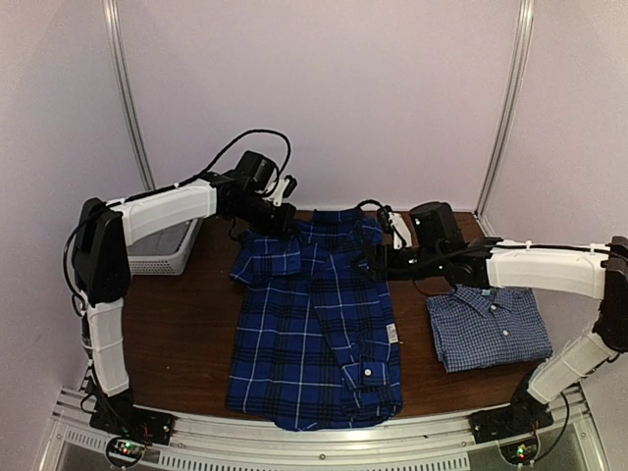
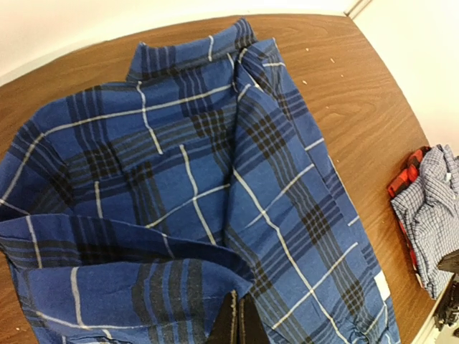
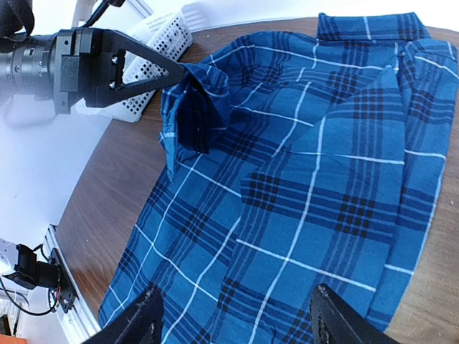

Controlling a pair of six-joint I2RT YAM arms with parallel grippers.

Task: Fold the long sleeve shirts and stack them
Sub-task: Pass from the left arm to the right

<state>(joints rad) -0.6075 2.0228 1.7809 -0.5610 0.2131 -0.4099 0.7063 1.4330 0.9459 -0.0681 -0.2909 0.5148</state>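
Observation:
The dark blue plaid shirt lies spread on the table's middle, collar at the far edge, its right sleeve folded over the body. My left gripper is shut on the shirt's far left shoulder cloth and holds that fold lifted; the left wrist view shows the shut fingertips pinching plaid cloth. My right gripper is open and empty, hovering above the shirt's right side; its fingers frame the plaid. The paler checked shirt lies folded at the right, also seen in the left wrist view.
A white mesh basket stands at the far left of the table, also in the right wrist view. Something red shows under the folded checked shirt. Bare brown tabletop lies left of the plaid shirt.

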